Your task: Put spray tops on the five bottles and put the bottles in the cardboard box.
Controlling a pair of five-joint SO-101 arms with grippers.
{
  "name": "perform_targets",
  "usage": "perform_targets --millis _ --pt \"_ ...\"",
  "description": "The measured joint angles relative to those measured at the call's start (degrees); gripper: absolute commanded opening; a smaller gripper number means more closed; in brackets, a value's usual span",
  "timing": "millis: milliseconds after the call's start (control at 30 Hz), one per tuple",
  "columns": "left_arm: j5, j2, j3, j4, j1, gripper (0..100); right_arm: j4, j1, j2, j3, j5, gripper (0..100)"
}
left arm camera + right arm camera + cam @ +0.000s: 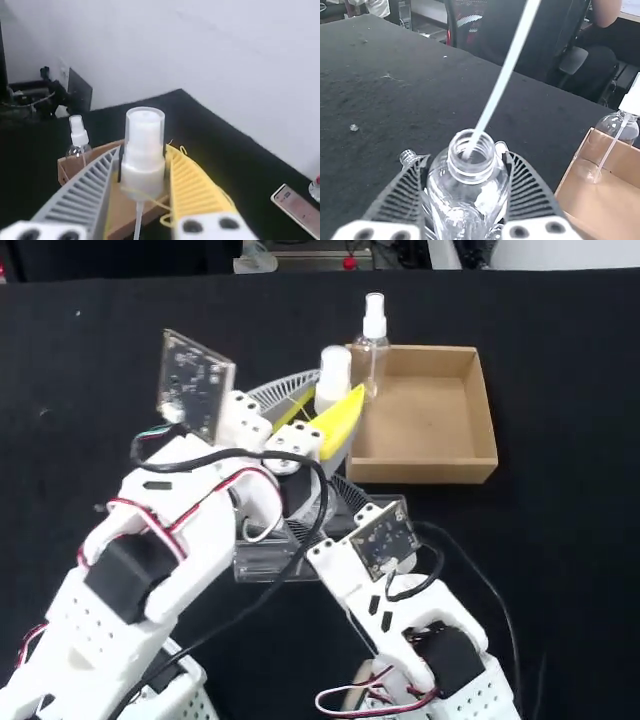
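Note:
My left gripper (143, 167) is shut on a white spray top (143, 150), held between its grey and yellow fingers; from above, this left gripper (330, 408) and its spray top (333, 373) hang just left of the cardboard box (470, 468). My right gripper (467, 172) is shut on a clear open-necked bottle (470, 185), upright. The spray top's thin tube (502, 80) slants down with its end inside the bottle's neck. A capped bottle (373, 340) stands in the box's far left corner, and appears as the capped bottle (615, 132) beside the box wall (570, 182).
A second bare bottle neck (407, 158) shows just beside my right gripper's finger. A clear plastic piece (262, 552) lies under the arms. The right arm (400, 570) sits low at the front, partly under the left arm (180, 530). Black table surrounds the box.

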Motion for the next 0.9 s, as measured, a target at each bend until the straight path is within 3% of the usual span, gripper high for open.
perform_targets --millis 233,600,900 --pt "0.0 -1.1 4.8 0.0 0.0 3 0.0 0.0 0.0 0.0 0.0 1.1" --pt "0.3 -14.8 19.3 0.4 -2.7 3 0.0 0.0 0.0 0.0 -0.3 1.1" --pt "0.4 -17.9 20.9 0.4 -4.6 3 0.1 0.0 0.0 0.0 -0.3 1.1"
